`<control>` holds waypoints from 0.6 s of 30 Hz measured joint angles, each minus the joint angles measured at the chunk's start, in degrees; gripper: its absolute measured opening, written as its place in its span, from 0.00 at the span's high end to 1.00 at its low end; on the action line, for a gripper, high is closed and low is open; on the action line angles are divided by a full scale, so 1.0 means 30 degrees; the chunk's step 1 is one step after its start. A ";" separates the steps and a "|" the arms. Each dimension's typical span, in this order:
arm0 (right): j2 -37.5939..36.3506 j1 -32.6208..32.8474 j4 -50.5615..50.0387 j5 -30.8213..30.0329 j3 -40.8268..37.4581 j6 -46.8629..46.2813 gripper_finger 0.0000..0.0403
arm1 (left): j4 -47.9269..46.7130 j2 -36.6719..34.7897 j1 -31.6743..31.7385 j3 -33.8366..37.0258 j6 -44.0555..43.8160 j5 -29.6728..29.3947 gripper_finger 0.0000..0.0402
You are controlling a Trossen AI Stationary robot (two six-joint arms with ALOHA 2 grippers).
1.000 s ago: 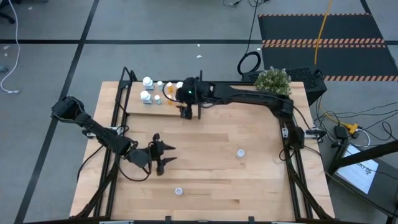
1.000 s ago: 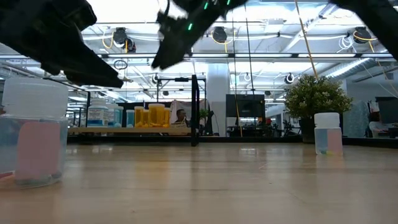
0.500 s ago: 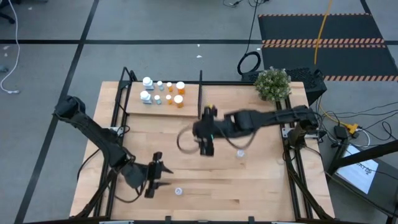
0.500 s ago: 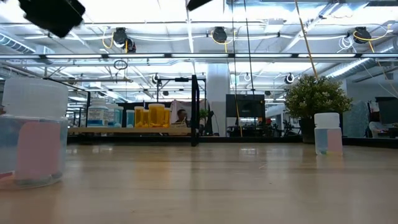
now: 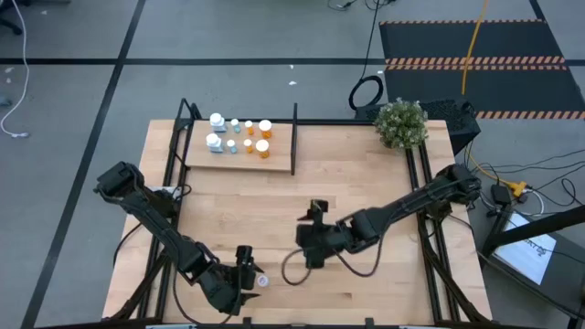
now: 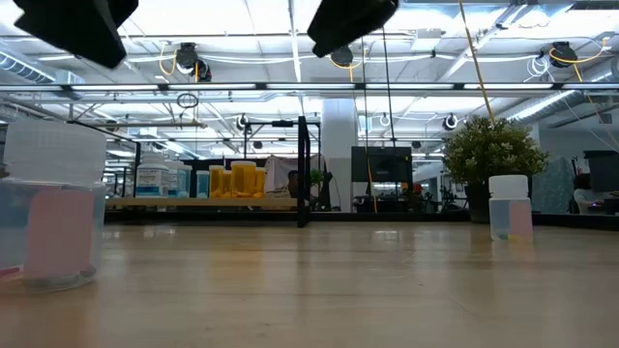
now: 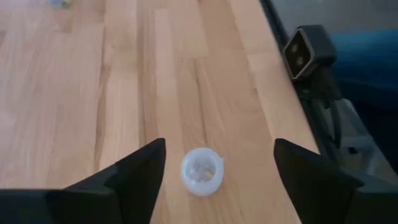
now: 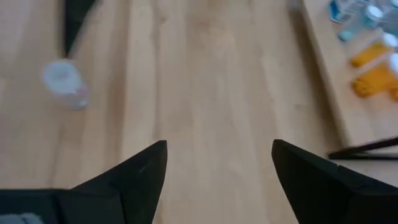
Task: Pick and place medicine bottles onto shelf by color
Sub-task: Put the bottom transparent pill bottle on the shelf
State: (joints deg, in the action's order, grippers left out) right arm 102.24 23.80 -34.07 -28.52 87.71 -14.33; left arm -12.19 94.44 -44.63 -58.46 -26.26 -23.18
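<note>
Hovering over a small clear bottle with a white cap (image 5: 262, 281) near the front edge of the tabletop (image 5: 384, 183), the left gripper (image 5: 245, 270) is standing with its fingers spread wide; in the left wrist view that bottle (image 7: 202, 171) is sitting upright between the two fingertips, not touched yet. The right gripper (image 5: 313, 239) is hanging over the middle of the tabletop, fingers also spread and carrying nothing, while the right wrist view is showing a pale bottle (image 8: 65, 83) lying well ahead of it. Far from the front bottle, the shelf (image 5: 279, 163) is holding white and pale blue bottles (image 5: 217, 130) toward its outer end and orange bottles (image 5: 263, 137) just beside the black divider (image 5: 293, 137). In the low view a second white-capped bottle (image 6: 510, 206) is standing near the potted plant (image 6: 487, 153). Risks, as a judgement: the bottle is small and light, so a fingertip coming down off-centre is likely tipping or rolling it toward the table's edge; closing too high, on the cap only, could be letting it slip out during the carry; both arms are working close together, so crossing paths toward the shelf could mean a collision.
</note>
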 joint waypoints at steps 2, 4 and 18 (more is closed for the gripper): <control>-0.0558 0.0409 0.1824 0.0002 -0.1596 0.0003 0.31 | -0.0178 0.0296 0.0028 -0.0073 -0.0399 -0.0181 0.23; -0.1228 0.0781 0.3658 0.0027 -0.3134 0.0161 0.33 | -0.0269 0.0523 0.0104 -0.0073 -0.0856 -0.0218 0.22; -0.5261 0.2009 1.4385 0.0075 -1.1067 0.0454 0.40 | -0.0517 0.2563 0.0371 -0.0080 -0.2033 -0.0059 0.38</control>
State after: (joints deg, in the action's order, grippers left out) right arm 86.45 29.83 9.09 -28.29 54.51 -12.97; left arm -13.74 102.13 -43.51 -58.70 -32.36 -23.36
